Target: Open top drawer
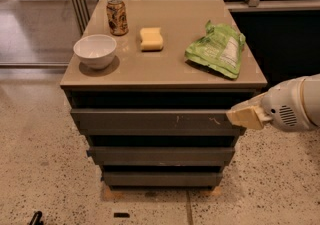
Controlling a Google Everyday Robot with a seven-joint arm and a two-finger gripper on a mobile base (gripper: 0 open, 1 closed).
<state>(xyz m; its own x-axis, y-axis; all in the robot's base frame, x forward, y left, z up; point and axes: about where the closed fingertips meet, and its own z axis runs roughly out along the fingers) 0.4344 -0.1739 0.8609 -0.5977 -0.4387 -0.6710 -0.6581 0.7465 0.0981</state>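
Note:
The top drawer (150, 120) is the widest dark grey-brown front under the tan cabinet top, with small pale scratches right of centre. It stands shut or nearly shut, no interior showing. My gripper (244, 116), pale yellow on a white arm, comes in from the right and sits at the drawer front's right end, at its upper edge.
On the cabinet top (170, 64) stand a white bowl (95, 51), a drink can (116, 16), a yellow sponge (151, 38) and a green chip bag (218, 49). Two narrower drawer fronts (161, 155) lie below. Speckled floor surrounds the cabinet; a glass wall stands behind.

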